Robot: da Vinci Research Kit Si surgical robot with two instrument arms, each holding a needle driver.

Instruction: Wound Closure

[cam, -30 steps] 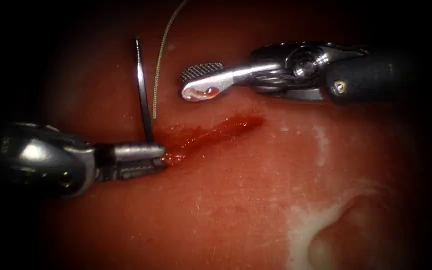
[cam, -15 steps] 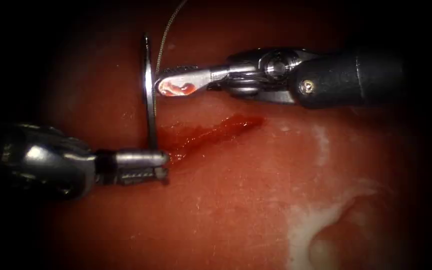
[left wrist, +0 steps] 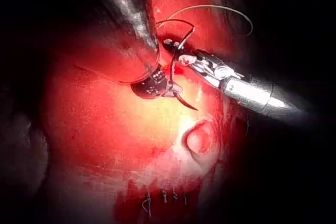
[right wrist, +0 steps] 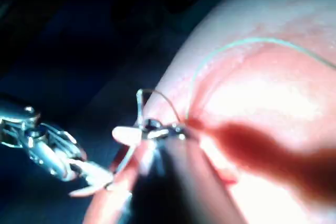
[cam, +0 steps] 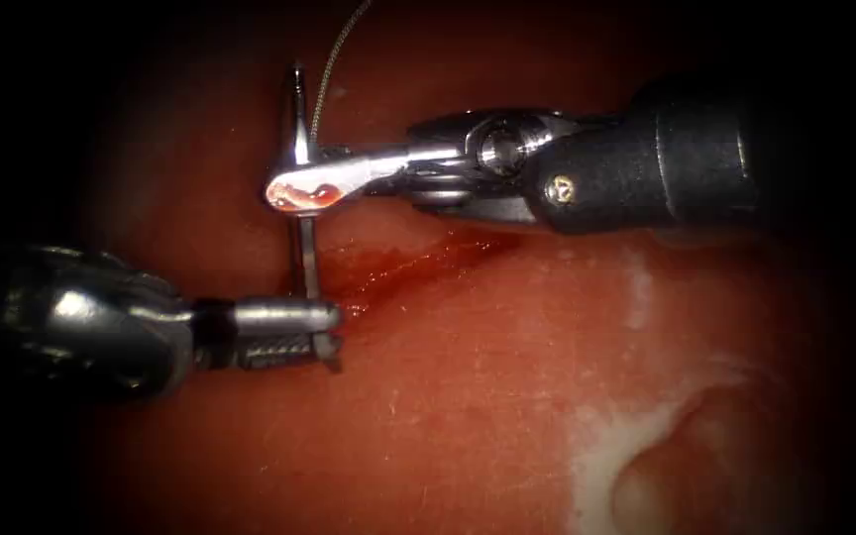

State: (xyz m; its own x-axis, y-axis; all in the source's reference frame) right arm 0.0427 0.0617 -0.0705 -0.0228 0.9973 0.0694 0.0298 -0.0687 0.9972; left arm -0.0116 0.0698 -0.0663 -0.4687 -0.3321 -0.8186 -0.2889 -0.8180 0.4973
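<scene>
Left tool: my left arm's steel needle driver has its jaws clamped on the curved steel needle near one end, at the left end of the cut.
Right tool: my right arm's needle driver, one jaw smeared with red fluid, lies across the needle's upper shaft — I cannot tell whether it has closed on it.
Needle: upright above the red pork tissue, just left of the dark red cut; I see no part of it buried.
Thread: thin pale suture thread comes up from behind the right jaws, beside the needle's shaft, and runs up and away, slack.
Handling: I judge the needle stiff, light and slick with fluid — best gripped on the shaft, clear of either end; the thread is limp and the tissue soft.
Hard to make out: the needle's tip behind the left jaws; the second right jaw.
</scene>
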